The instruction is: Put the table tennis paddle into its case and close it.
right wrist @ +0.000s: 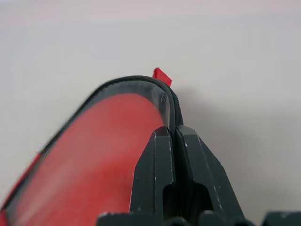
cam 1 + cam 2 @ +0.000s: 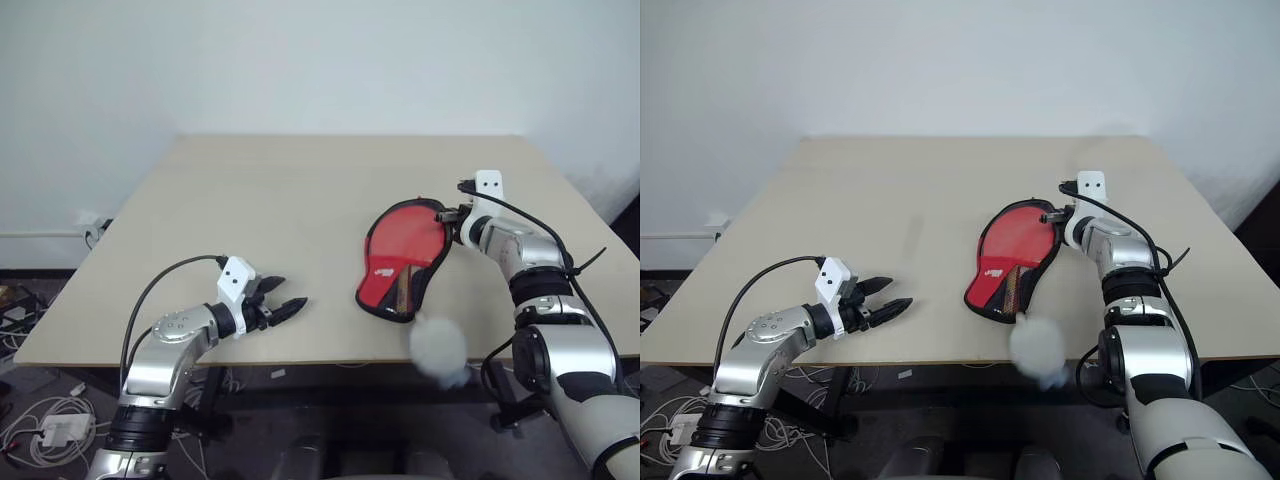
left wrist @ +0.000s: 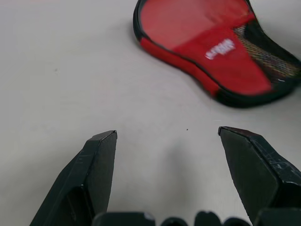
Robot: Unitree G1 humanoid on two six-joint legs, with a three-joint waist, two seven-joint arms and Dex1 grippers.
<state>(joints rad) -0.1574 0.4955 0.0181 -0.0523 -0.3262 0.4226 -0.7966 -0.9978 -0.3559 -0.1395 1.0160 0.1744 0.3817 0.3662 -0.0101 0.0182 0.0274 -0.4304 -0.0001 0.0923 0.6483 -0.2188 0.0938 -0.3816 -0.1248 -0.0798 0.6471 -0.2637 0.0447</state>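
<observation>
Table [image 2: 300, 190] surface is seen with the left gripper [image 2: 283, 300] held over its near-left edge, jaws spread apart and nothing between them. Right of centre, the case [image 2: 400, 262] is found lying with the table tennis paddle [image 2: 412, 235] inside, clear side up. At its far rim, the right gripper [image 1: 174, 134] is clamped onto the black edging

Red paddle [image 2: 405, 235] in black-edged case [image 2: 372, 240]; beige table [image 2: 300, 200].
</observation>
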